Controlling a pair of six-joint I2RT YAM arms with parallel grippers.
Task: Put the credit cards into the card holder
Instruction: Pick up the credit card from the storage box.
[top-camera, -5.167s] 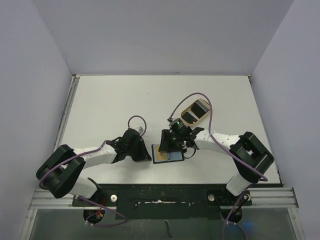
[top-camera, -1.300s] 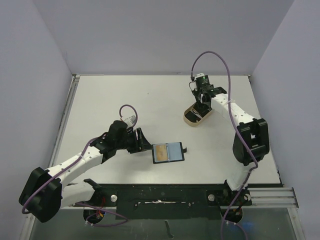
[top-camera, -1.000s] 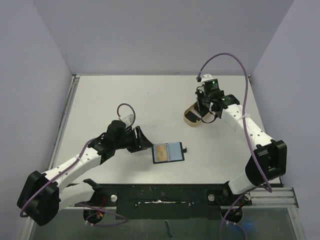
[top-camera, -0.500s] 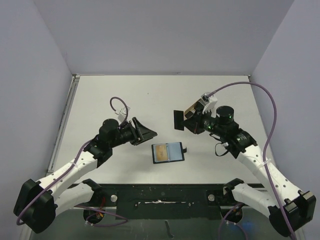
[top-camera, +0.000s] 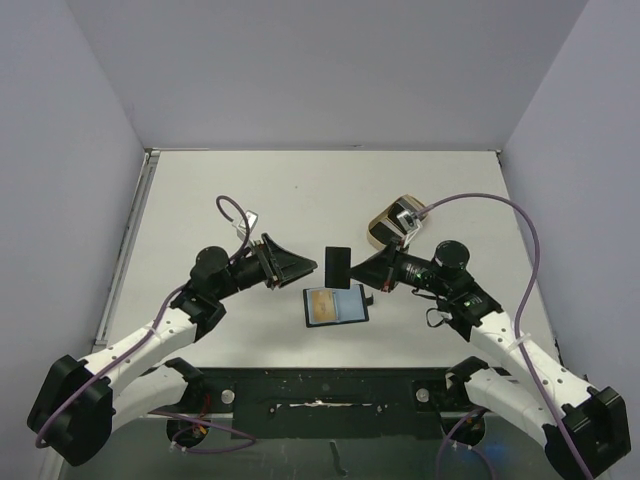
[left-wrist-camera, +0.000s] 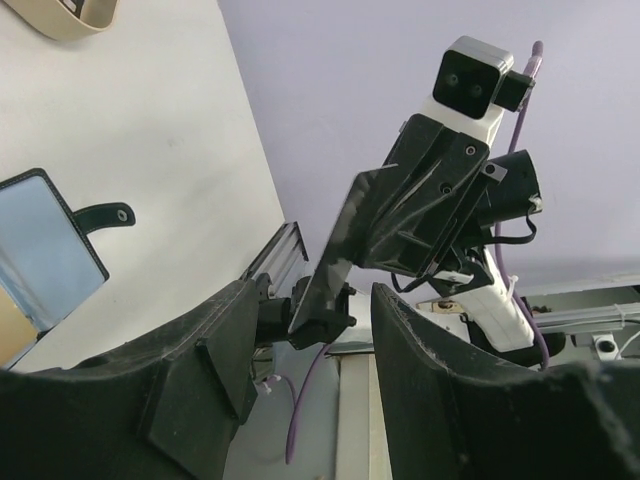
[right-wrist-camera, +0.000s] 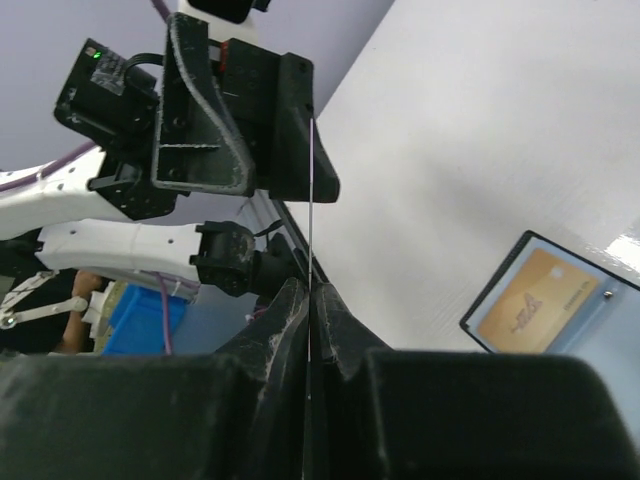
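Observation:
The card holder (top-camera: 349, 303) lies open on the table, a tan-gold credit card (top-camera: 322, 306) in its left panel and its strap tab pointing right. Just above it my right gripper (top-camera: 354, 274) is shut on a dark credit card (top-camera: 338, 267), held upright. In the right wrist view that card (right-wrist-camera: 311, 190) shows edge-on between the shut fingers (right-wrist-camera: 285, 310), with the holder (right-wrist-camera: 590, 325) at lower right. My left gripper (top-camera: 303, 266) is open and empty, its tips facing the card from the left. Its wrist view shows the card (left-wrist-camera: 335, 255) just beyond the open fingers (left-wrist-camera: 215, 370).
A beige oval tray (top-camera: 381, 221) stands behind the right gripper, also seen in the left wrist view's top left corner (left-wrist-camera: 55, 18). Purple cables loop over both arms. The table's near edge has a metal rail (top-camera: 320, 385).
The right gripper has carried the dark card left from beside the tray to just above the holder. The left gripper has shifted slightly right toward the card and opened.

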